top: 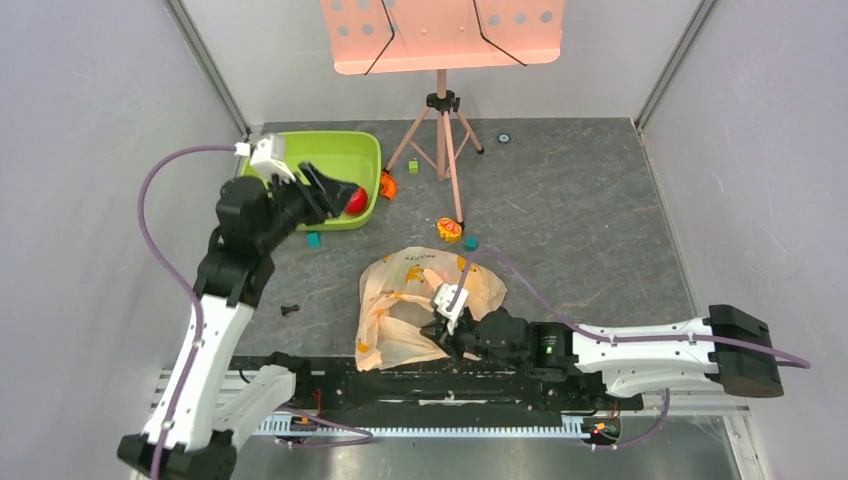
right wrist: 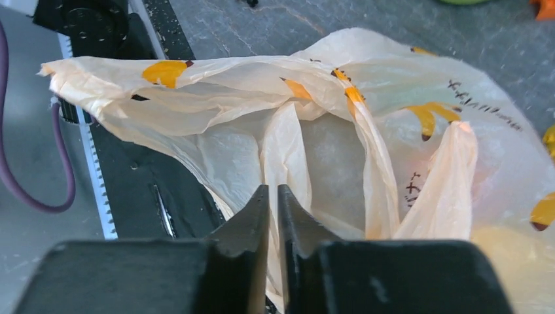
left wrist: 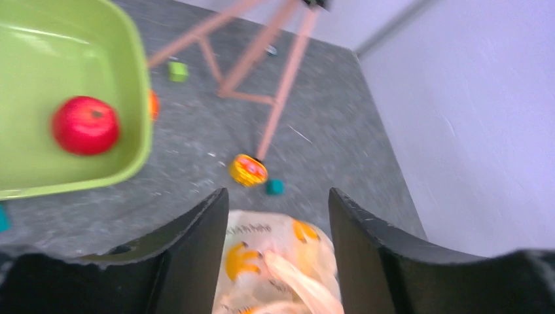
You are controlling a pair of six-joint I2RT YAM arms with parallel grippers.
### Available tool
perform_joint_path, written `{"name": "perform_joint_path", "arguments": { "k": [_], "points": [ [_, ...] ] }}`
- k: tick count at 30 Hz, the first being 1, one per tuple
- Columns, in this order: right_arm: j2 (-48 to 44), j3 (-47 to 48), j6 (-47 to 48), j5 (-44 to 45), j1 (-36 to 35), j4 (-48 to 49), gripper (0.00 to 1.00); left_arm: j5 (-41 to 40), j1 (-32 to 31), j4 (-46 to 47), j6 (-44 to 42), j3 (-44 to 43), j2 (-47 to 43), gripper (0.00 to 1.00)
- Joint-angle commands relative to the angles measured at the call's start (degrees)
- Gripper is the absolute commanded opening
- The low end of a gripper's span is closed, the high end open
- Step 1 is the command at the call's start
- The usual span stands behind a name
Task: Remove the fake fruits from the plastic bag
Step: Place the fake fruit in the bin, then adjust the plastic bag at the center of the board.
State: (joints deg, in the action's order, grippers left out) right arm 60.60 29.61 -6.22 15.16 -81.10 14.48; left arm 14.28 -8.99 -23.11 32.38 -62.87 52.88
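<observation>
Right claw (right wrist: 273, 190) is clamped on a fold of the plastic bag (right wrist: 406, 98). Beyond the bag, the left claw (left wrist: 278, 196) gapes empty over the green tub (left wrist: 65, 173) holding the red apple (left wrist: 85, 125).

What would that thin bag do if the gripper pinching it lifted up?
The plastic bag would probably droop and fold, not hold shape: it lies in soft crumpled creases. It may slip from the right gripper, which pinches only one thin, glossy fold. A yellowish lump showing through the film might drag that side down.
</observation>
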Motion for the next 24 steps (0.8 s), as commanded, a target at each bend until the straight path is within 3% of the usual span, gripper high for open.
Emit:
{"name": "perform_joint_path", "arguments": {
  "k": [1, 5, 10, 18, 24],
  "points": [
    [4.3, 2.9, -9.7, 2.8, 0.2, -3.3, 0.06, -6.7, -12.4, -3.9, -1.3, 4.2, -7.6, 0.51],
    [8.7, 2.2, -15.1, 4.6, 0.4, -1.9, 0.0, -9.5, -21.3, -4.5, 4.0, 10.0, -13.1, 0.03],
    [13.4, 1.9, -20.5, 7.9, 1.2, -0.2, 0.0, -14.0, -31.9, -3.7, 9.2, 16.8, -15.9, 0.02],
    [15.2, 0.8, -27.4, 15.1, 4.2, -0.2, 0.0, -34.4, -56.1, -2.9, 12.0, 19.2, -9.3, 0.02],
    [13.7, -1.2, -29.3, 16.0, 5.6, 2.0, 0.0, -40.3, -64.0, 1.4, 13.5, 20.7, -0.4, 0.02]
  ]
}}
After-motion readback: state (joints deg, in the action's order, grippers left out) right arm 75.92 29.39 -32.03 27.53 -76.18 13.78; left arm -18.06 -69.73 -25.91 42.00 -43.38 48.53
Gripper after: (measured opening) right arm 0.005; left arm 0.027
